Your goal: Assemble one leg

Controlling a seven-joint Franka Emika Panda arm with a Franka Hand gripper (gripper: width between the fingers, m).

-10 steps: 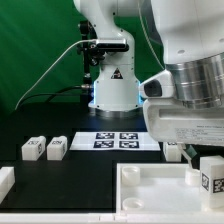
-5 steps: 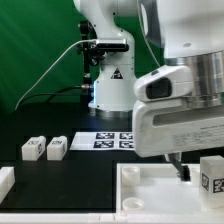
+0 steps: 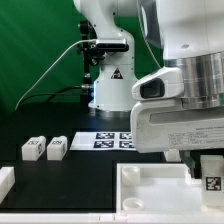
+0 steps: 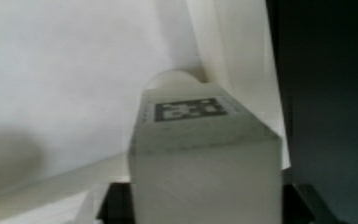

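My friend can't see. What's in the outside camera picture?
A big white robot arm has its gripper right above the leg, a small white block with a tag, by a large white tray part. Several more small white blocks and the marker board lie on the black table.

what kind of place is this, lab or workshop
Probably a robotics lab: a robot arm fixed on a black table, the marker board with printed tags, and a green backdrop behind.

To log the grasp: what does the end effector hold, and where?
The end effector appears shut on the leg, gripping its two opposite sides at the upper end.
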